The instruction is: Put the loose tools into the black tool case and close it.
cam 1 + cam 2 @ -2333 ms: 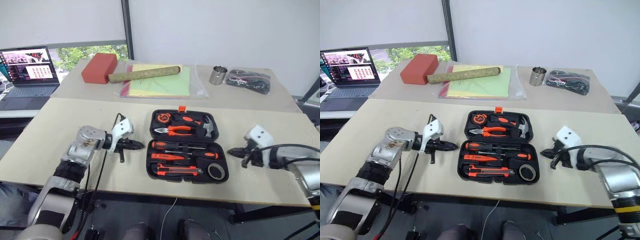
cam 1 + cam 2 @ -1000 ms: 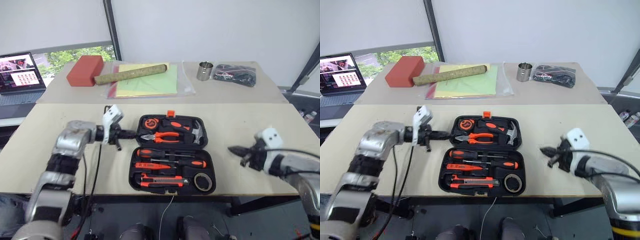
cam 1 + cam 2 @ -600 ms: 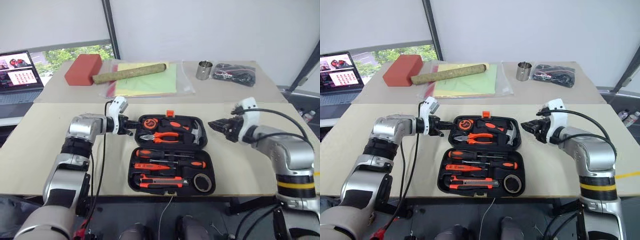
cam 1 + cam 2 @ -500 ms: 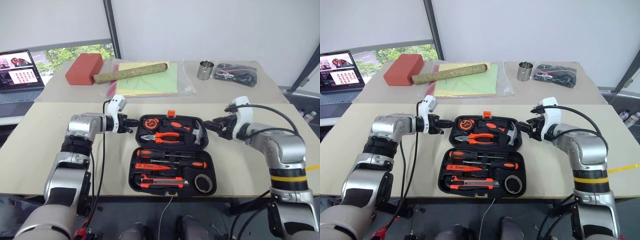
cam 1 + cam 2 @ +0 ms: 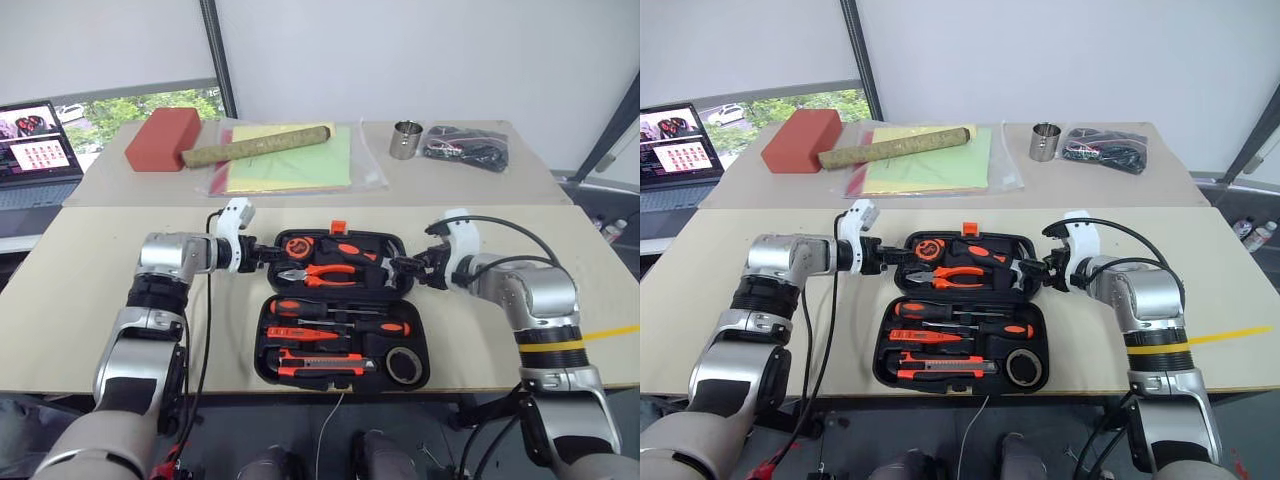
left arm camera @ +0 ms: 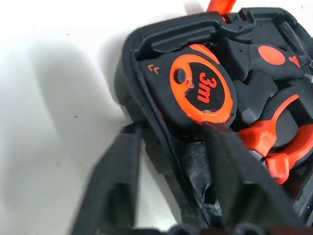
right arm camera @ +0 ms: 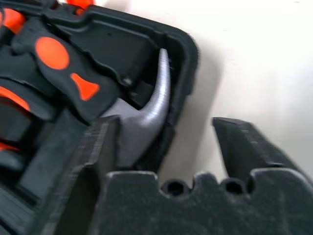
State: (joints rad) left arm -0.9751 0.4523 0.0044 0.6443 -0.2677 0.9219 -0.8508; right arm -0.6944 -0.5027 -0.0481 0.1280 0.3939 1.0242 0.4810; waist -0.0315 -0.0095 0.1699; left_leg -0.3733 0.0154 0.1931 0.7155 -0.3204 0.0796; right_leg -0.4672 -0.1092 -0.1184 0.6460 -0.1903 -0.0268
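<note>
**Both grippers at the lid, ready to shut the case**

The black tool case lay open near the front edge of the counter, about the middle of it. The tools sat in their slots. A tape measure, pliers and a hammer filled the far half. The screwdrivers, the utility knife and a roll of tape filled the near half. No loose tools could be seen on the counter around the case. So the packing step looked done, and the closing step looked to be the one in hand.

The left gripper was at the left end of the far half. Its fingers were spread, one on each side of the case wall by the tape measure. The right gripper was at the right end, next to the hammer head. Its fingers were spread too, one inside the case and one out over the counter. Neither gripper pinched anything yet.

The next move probably called for both grippers to squeeze the far half's wall, lift it together, and fold it toward the near edge. The orange latch on the far edge would then need a press.
</note>
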